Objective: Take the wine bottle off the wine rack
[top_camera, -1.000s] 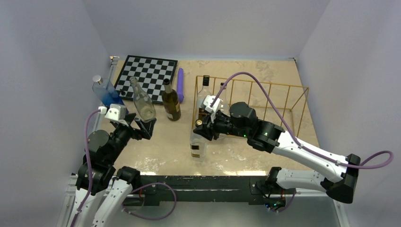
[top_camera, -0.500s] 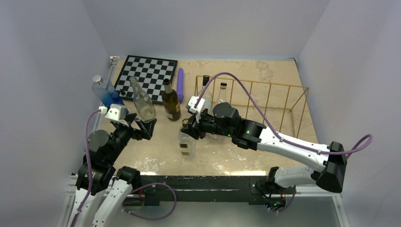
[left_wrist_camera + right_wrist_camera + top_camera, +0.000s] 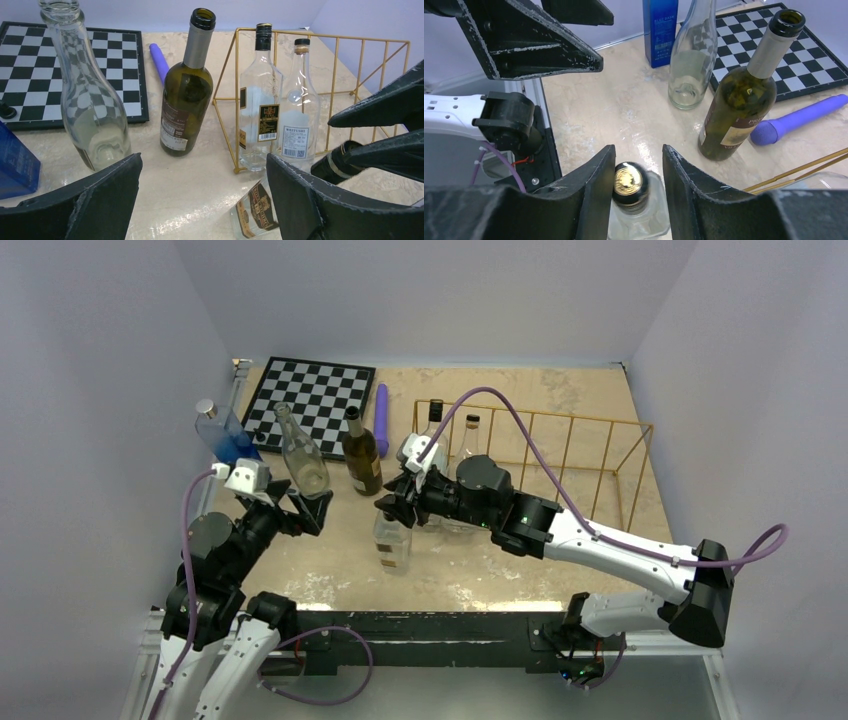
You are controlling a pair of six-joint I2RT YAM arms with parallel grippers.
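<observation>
Right gripper (image 3: 638,157) jaws, slightly spread, flank the clear square glass bottle's (image 3: 392,540) black cap (image 3: 630,184) — beside the gold wire rack (image 3: 540,414); left gripper (image 3: 202,165) gapes wide.

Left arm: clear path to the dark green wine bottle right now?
Probably yes. The left gripper is open and faces the dark green bottle, which stands upright in the open between the clear bottle and the wine rack, with nothing in front of it.

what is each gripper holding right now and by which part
Nothing is clamped. The right gripper is open around the capped top of the clear bottle standing outside the rack, with a gap showing beside the cap. The left gripper is open and empty.
</observation>
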